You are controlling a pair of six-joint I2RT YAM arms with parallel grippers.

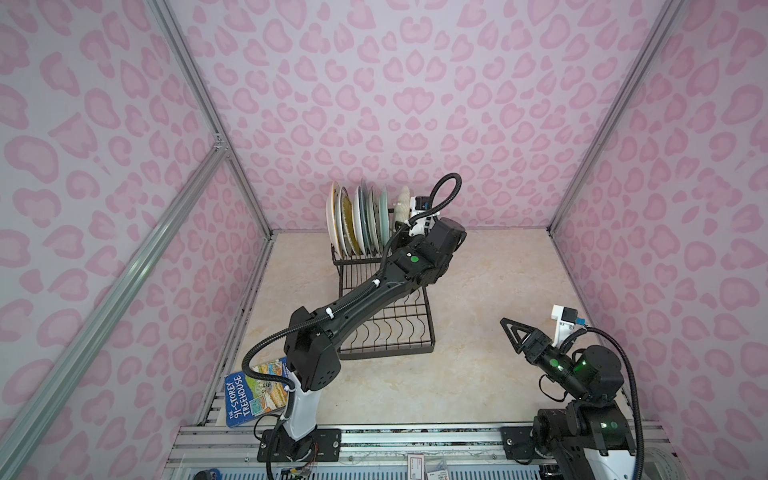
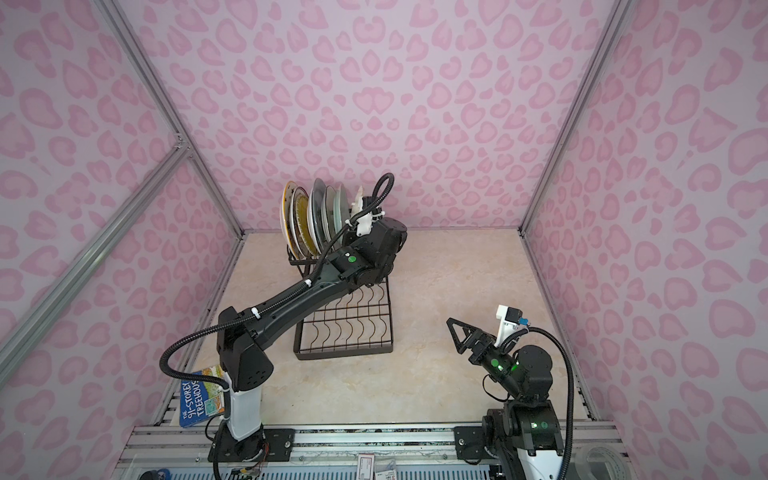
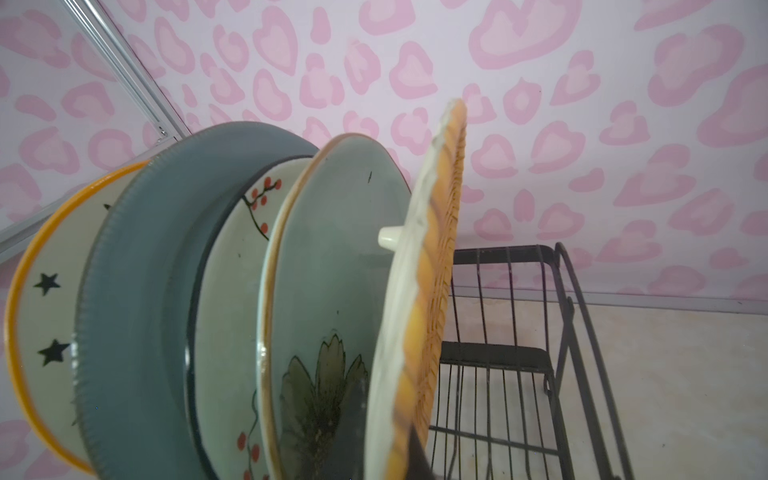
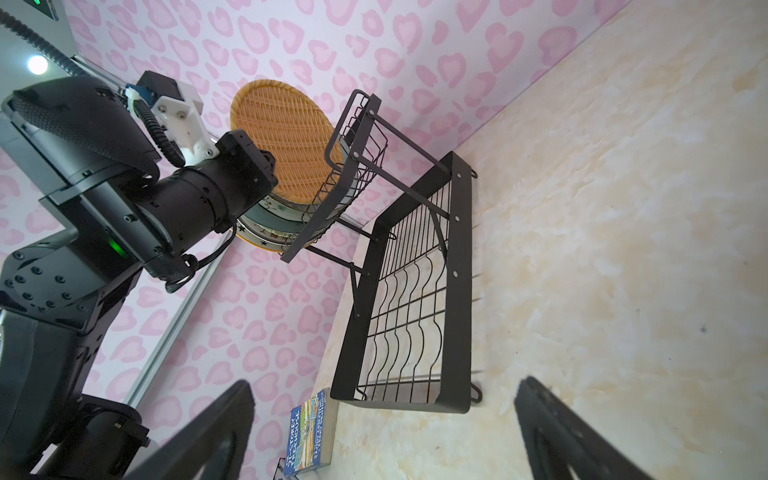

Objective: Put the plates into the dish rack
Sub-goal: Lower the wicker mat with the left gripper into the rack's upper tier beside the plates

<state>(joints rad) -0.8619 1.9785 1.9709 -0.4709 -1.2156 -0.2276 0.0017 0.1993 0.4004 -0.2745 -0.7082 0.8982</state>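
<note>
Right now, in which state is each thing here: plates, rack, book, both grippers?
woven plate, upright at the row's end, held by its rim.
other plates, standing on edge in the raised tier.
dish rack, raised tier loaded, lower tray bare.
left gripper, jaws shut on the woven plate.
right gripper, jaws open, holding nothing.
book, closed, lying flat.

Blue book (image 1: 254, 394), front-left corner of tabletop: cover reads "THE 91-STOREY TREEHOUSE", legible in both top views. Small red-white label (image 1: 415, 462) on front rail: print unreadable.
</note>
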